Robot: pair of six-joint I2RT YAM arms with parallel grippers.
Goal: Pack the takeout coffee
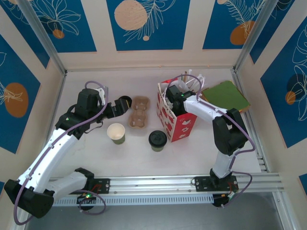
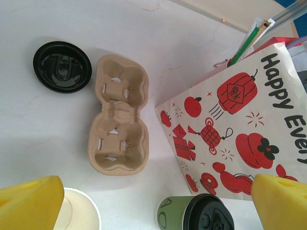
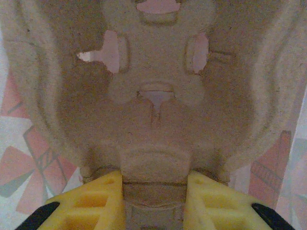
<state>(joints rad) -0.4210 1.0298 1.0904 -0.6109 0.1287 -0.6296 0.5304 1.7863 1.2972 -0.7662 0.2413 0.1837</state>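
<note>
We are seeing the takeout coffee (image 1: 157,140) standing upright on the desk (image 1: 144,160), around the middle and somewhat nearer the near edge than the far one; its black lid is sitting on the green cup, and it is standing free of both grippers. It is just beside the near left corner of the red-and-white bag (image 1: 180,122); whether the two are touching we cannot tell. The bag is standing upright, right of the middle of the desk, with its mouth facing up; the right gripper (image 3: 154,194) is reaching down into that mouth. In the right wrist view we are finding its yellow fingers (image 3: 103,203) clamped on the middle ridge of a held pulp tray (image 3: 153,96), with the bag's red pattern showing on both sides of it. The left gripper (image 2: 155,189) is hanging over the left half of the desk with its jaws spread wide, holding nothing. Below it, in the left wrist view, we are looking at a second pulp tray (image 2: 119,117) lying flat on the desk, just left of the bag but apart from it; a loose black lid (image 2: 62,66) is lying near that tray, on the side toward the left edge, not touching it. A lidless green cup (image 1: 116,132) is standing left of the takeout coffee, near it but apart; a flat green board (image 1: 225,96) is lying toward the far right corner, behind the bag.
</note>
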